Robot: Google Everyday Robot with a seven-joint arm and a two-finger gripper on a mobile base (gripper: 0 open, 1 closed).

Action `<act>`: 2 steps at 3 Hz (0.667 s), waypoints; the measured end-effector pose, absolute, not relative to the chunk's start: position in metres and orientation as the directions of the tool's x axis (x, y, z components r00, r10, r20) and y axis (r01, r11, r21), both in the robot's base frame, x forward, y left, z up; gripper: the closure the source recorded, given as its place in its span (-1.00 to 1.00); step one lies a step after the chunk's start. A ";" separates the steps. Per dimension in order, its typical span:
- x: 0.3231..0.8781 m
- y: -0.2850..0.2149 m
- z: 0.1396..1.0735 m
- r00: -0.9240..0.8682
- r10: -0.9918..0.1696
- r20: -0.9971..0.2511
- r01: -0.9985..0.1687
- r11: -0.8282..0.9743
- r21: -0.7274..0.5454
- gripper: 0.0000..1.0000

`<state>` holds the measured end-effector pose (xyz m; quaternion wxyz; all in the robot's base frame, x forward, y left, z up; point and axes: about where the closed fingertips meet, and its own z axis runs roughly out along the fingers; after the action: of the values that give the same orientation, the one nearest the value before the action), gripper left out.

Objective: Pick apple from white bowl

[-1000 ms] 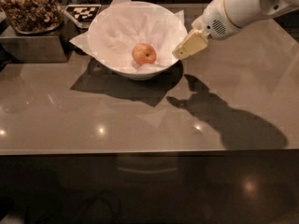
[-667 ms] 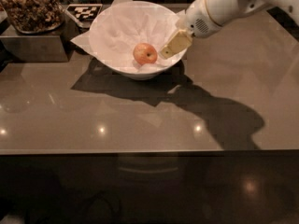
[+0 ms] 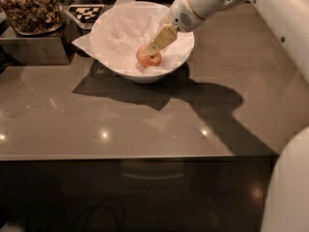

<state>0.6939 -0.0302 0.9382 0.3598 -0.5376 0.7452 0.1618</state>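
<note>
The white bowl (image 3: 126,69) stands at the back middle of the grey counter, lined with crumpled white paper whose corners stick out. The small red-orange apple (image 3: 148,59) lies inside it, right of centre. My gripper (image 3: 153,49) reaches down into the bowl from the upper right on a white arm. Its cream-coloured fingers (image 3: 161,37) point down-left and their tips sit right at the top of the apple.
A container of brown nuts (image 3: 30,8) stands on a dark raised stand at the back left. A black-and-white checkered tag (image 3: 85,12) lies to the left of the bowl's back part. The counter's front edge (image 3: 140,157) runs across the middle. The arm's white body (image 3: 289,187) fills the right side.
The gripper has moved left from beside the bowl's right rim into the bowl, down to the apple. The apple and bowl have not moved.
</note>
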 end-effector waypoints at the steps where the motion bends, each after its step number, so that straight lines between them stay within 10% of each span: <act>1: 0.709 -0.021 0.924 -0.182 -0.689 -0.701 -0.926 0.360 -0.113 -0.52; 2: 0.719 -0.018 0.905 -0.216 -0.683 -0.698 -0.929 0.363 -0.067 -0.52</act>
<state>0.7186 -0.0181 0.9052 0.3294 -0.5323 0.7570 0.1872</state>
